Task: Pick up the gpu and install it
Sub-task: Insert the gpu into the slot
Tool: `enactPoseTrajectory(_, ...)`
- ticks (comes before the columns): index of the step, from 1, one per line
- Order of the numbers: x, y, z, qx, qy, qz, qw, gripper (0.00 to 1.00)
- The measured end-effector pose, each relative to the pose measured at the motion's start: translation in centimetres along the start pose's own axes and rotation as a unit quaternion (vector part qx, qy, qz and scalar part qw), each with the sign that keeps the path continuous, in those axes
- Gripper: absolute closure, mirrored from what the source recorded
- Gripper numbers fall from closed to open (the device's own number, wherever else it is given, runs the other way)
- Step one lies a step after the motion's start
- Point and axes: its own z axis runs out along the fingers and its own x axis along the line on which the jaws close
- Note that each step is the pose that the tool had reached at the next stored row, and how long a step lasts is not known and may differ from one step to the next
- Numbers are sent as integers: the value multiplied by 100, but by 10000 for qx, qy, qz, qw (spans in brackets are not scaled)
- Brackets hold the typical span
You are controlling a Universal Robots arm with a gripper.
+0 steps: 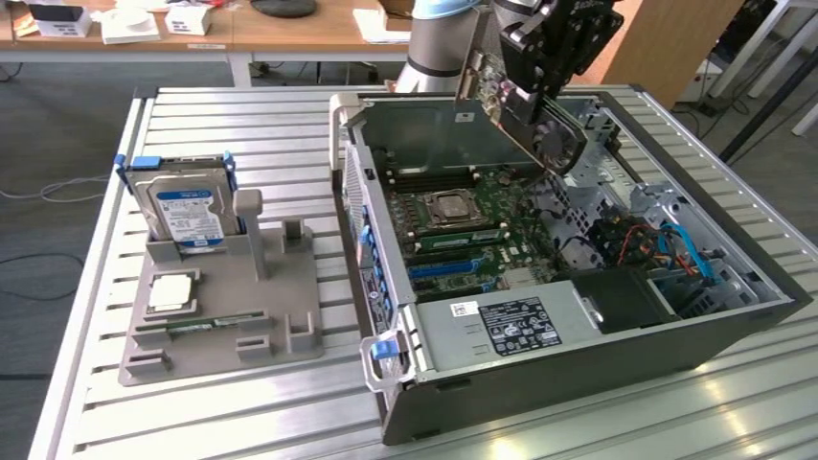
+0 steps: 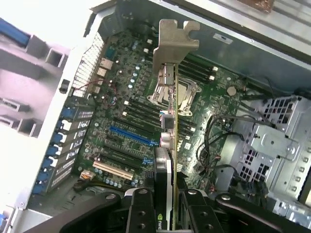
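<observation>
grey case (image 1: 576, 372), motherboard (image 1: 476, 230) inside, gpu (image 1: 511, 110) above

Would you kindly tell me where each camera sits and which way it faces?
Exterior view: off the arm, raised, looking down over the ribbed metal table into the open grey computer case; the arm and its black gripper show above the case.
Wrist view: on the wrist, looking past the gripper's fingers down at the green motherboard.
Shared: the flat dark gpu card with silver end bracket, clamped in the gripper, and the motherboard.
</observation>
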Motion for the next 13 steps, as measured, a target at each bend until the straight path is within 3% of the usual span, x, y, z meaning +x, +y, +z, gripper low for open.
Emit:
enactPoseTrajectory(4,0,0,1,-16,16,-359,9994,73)
enactPoseTrajectory(7,0,0,3,-29,27,-636,9980,73)
enactPoseTrajectory(13,0,0,6,-54,50,-1178,9930,73)
